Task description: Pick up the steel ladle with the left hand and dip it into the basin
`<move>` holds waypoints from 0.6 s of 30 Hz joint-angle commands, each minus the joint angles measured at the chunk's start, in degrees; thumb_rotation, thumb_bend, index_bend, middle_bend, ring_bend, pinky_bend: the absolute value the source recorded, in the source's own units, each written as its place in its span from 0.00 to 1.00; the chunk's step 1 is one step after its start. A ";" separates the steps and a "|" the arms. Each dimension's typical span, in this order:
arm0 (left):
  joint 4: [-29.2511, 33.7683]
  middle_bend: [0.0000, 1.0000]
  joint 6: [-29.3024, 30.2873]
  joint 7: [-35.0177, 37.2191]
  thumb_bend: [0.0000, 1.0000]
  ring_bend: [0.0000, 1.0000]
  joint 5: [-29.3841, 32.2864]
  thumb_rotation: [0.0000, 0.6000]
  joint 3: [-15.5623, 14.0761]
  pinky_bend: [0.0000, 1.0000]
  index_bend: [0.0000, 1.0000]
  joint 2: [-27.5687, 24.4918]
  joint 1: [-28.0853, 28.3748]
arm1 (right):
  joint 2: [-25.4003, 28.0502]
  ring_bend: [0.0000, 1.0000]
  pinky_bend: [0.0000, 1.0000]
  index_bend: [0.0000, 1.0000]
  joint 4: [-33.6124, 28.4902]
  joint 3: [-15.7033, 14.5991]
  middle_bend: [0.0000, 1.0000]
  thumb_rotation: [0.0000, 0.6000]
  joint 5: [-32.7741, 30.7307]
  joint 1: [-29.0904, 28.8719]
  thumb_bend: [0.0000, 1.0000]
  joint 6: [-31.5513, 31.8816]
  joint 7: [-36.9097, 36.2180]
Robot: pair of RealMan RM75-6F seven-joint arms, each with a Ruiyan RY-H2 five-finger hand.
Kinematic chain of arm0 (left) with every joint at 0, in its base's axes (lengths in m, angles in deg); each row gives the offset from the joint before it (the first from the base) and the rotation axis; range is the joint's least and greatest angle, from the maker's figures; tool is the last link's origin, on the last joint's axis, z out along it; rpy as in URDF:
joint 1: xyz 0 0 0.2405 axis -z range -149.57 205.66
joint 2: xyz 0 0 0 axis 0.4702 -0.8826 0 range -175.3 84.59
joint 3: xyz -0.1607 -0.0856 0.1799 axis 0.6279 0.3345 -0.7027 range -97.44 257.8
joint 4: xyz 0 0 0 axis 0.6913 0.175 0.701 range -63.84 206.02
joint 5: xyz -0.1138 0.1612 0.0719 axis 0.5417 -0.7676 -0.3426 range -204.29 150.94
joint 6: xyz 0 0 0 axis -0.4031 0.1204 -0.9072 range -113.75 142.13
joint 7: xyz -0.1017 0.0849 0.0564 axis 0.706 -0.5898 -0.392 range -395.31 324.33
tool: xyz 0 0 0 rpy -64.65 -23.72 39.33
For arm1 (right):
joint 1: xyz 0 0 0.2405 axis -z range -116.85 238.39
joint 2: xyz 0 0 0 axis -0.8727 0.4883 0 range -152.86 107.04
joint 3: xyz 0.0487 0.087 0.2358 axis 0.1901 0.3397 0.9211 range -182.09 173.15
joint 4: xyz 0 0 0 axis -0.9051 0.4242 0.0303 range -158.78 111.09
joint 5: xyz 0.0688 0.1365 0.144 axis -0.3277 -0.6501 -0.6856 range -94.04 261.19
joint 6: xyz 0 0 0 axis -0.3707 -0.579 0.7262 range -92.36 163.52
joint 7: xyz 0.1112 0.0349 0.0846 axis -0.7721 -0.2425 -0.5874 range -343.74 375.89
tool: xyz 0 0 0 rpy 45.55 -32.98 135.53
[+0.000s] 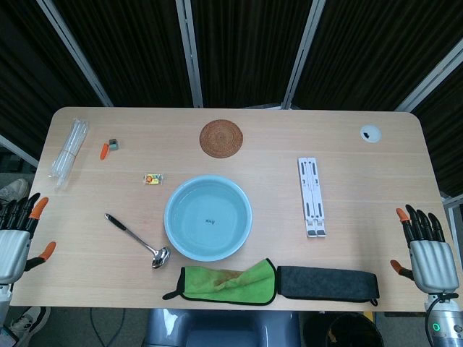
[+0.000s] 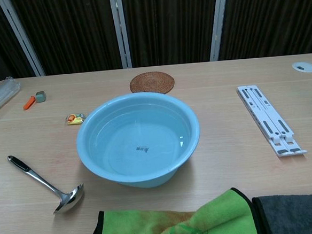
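While both hands, left hand [image 1: 16, 238] and right hand [image 1: 428, 249], lie spread and empty, polished steel ladle [image 2: 45, 183] rests flat beside round pale-blue basin [image 2: 89, 154] holding clear water [image 2: 142, 147].

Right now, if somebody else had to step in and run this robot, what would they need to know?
Left hand: open, holding nothing, at the table's left edge.
Right hand: open, holding nothing, at the right edge.
Steel ladle: flat on the table left of the basin, bowl end towards the robot, untouched.
Done: nothing.
Left: grasp the ladle with the left hand, lift it, dip it into the basin.
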 commanded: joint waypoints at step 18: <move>-7.14 0.00 -9.81 5.22 0.29 0.00 -3.66 1.00 -0.16 0.00 0.36 2.76 7.74 | 1.33 0.00 0.00 0.00 0.03 -0.85 0.00 1.00 0.53 0.04 0.00 -1.28 -2.03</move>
